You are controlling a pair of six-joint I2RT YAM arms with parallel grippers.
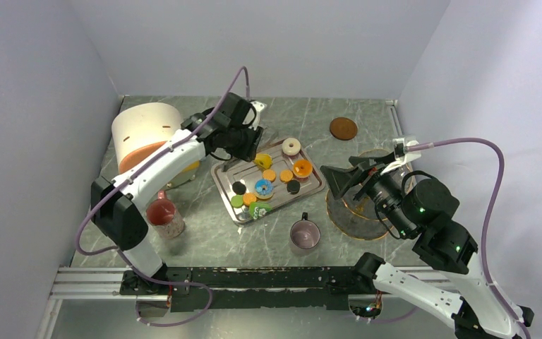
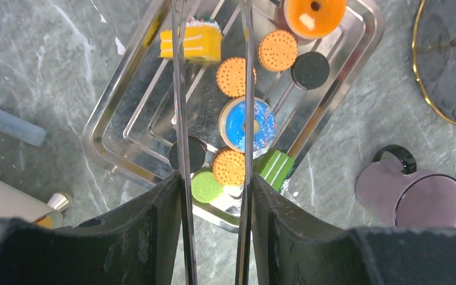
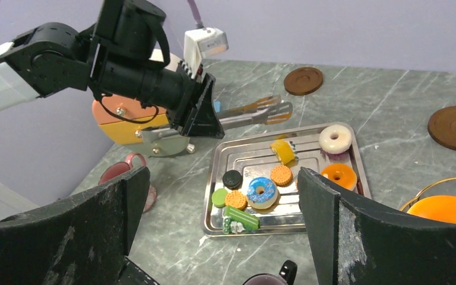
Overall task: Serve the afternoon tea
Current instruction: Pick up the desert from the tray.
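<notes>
Tongs (image 2: 181,89) clamped in my left end effector (image 2: 214,193) hang above the steel tray (image 2: 104,127); its blue donut (image 2: 247,124) sits tight among orange biscuits (image 2: 233,76), so a pinch may scatter them.

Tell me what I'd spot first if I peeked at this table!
You'd spot the shiny steel tray in the middle of the table, packed with bright treats like a blue donut and an orange donut. Right above it, the left gripper holds metal tongs out over the treats. A pinkish mug sits alone in front of the tray.
</notes>
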